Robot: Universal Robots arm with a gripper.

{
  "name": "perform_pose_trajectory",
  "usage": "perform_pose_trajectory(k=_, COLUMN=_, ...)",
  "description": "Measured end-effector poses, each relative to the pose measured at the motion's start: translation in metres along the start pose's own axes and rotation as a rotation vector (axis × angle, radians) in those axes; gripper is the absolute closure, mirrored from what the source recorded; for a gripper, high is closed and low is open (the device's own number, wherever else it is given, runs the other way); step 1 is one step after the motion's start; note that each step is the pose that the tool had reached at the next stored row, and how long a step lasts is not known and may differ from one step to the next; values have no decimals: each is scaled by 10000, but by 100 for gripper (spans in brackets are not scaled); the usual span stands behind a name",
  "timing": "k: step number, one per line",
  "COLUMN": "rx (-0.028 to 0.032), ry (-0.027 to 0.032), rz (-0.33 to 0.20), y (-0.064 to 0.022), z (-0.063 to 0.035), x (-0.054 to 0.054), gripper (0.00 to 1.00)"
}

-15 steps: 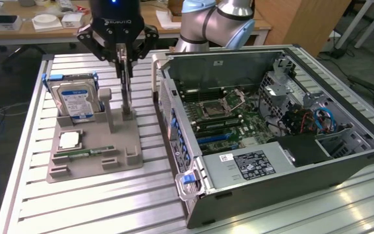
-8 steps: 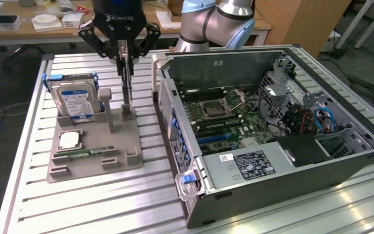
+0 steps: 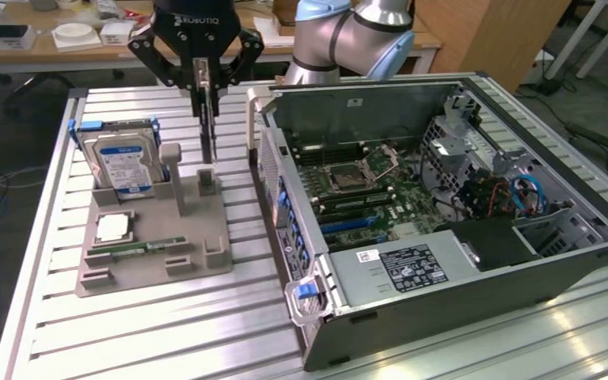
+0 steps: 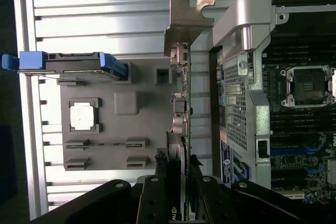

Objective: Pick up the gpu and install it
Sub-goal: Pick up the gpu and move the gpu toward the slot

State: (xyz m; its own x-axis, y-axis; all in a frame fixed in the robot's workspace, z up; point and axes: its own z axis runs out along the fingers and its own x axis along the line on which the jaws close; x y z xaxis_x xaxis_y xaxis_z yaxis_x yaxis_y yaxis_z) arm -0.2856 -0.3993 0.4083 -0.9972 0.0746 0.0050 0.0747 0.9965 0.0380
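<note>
Currently I have the gripper pinching the gpu by its upper end; the card hangs upright and edge-on beneath it, a thin dark strip running straight down toward the grey holder tray. Its lower end sits just above one of the tray's upright posts; I cannot tell whether the two touch.

On the wrist view the black fingers press against both faces of the card; the silvery end bracket is at the end farthest from them, over the slatted metal table; the card runs between the tray and the open computer case, close beside the case's rear wall.

On the tray, the hard drive stands upright in blue rails at the back, toward the exterior view's left; a processor chip lies flat in a square recess; the narrow green memory stick lies just in front of that chip.

The case lies on its side on the exterior view's right, with the side panel off; the motherboard faces up; the processor socket is bare; blue cables loop at the far side.
</note>
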Motion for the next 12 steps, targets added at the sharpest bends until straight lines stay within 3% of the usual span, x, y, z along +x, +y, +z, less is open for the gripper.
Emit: perform_pose_trajectory(k=12, rx=0, ry=1, rz=3, y=15, z=-1, x=-205, gripper=74)
